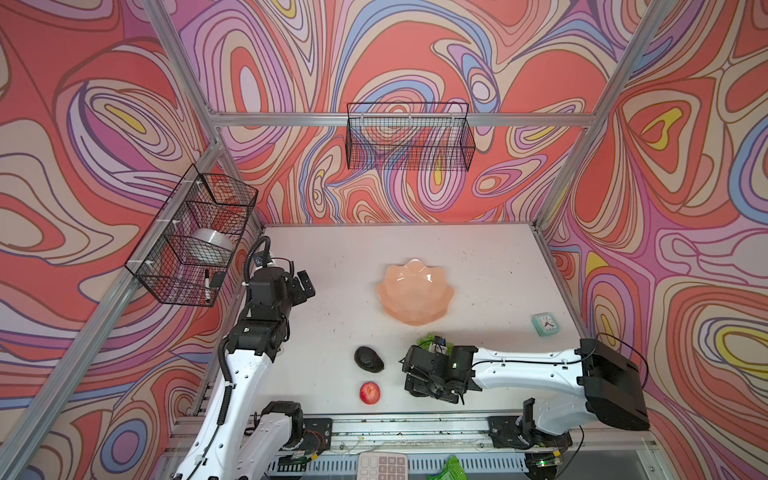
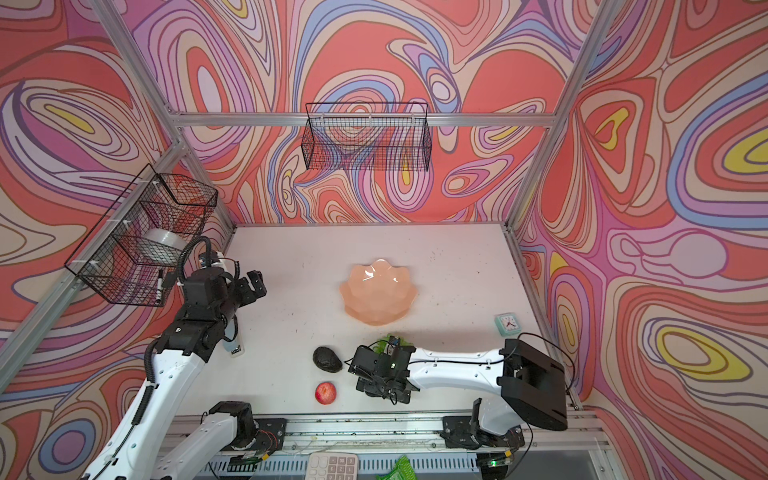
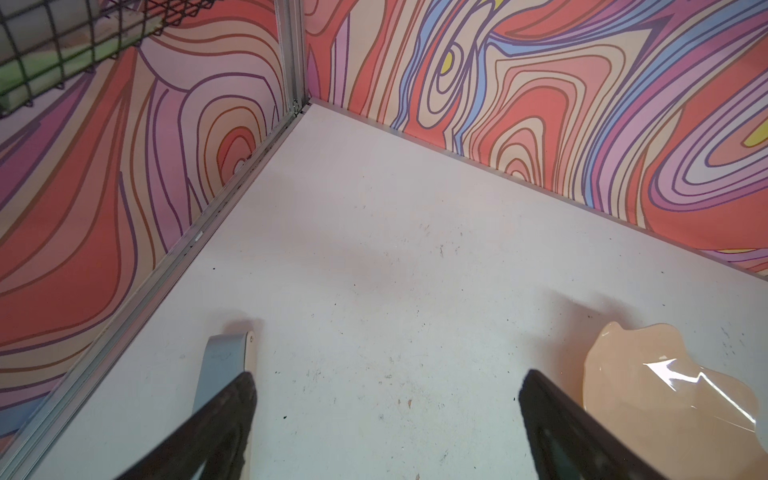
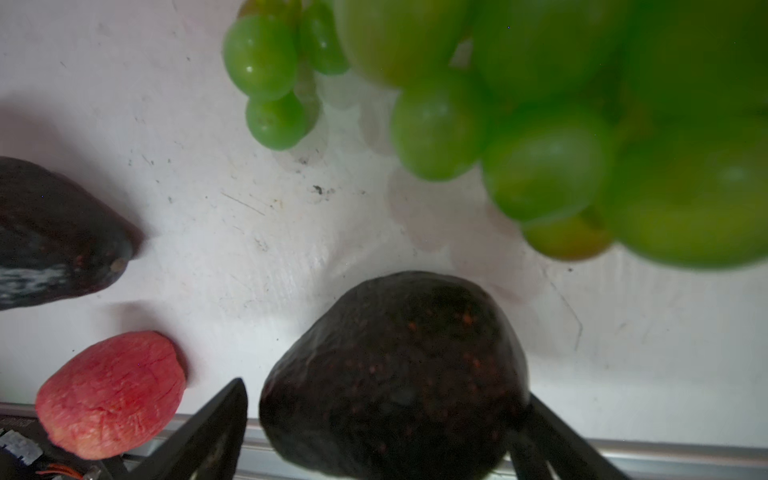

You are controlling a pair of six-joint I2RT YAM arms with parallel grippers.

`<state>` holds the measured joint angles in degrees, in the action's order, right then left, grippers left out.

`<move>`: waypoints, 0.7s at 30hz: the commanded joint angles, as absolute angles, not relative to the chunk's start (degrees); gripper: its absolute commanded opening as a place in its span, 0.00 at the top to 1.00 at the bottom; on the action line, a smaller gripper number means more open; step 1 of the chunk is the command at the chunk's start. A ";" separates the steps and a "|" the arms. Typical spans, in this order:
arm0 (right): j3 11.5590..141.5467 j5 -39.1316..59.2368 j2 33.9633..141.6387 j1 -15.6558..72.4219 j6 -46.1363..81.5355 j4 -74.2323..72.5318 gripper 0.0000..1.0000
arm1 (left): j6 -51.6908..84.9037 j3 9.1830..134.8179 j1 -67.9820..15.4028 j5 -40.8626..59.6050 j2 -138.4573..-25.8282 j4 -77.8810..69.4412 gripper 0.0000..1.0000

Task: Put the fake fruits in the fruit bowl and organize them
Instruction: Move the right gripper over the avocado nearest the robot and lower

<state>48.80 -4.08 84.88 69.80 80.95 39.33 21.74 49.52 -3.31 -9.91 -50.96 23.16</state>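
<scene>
Avocado (image 4: 395,374) at the near edge of the table (image 1: 332,270), between the wide-open jaws of the right gripper (image 4: 386,390), not yet clamped; long axis unclear. Grapes (image 4: 540,124) just beyond it, other avocado (image 1: 368,357) and apple (image 1: 370,392) to one side. Fruit bowl (image 1: 415,309) past the grapes, empty. Left gripper (image 3: 386,376) open, empty, well apart
</scene>
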 commanded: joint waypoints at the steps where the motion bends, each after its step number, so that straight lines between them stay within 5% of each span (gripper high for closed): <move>1: 50.80 -5.47 87.45 69.18 78.36 38.75 0.03 | 22.93 49.99 -3.08 -9.45 -50.19 24.17 0.02; 11: 59.40 -8.75 95.34 68.82 71.14 42.22 0.09 | 22.76 49.93 -3.08 -9.93 -49.97 24.52 0.02; 21: 62.98 -11.22 98.85 68.82 67.69 42.98 0.29 | 22.39 50.02 -3.08 -10.57 -49.83 24.83 0.02</move>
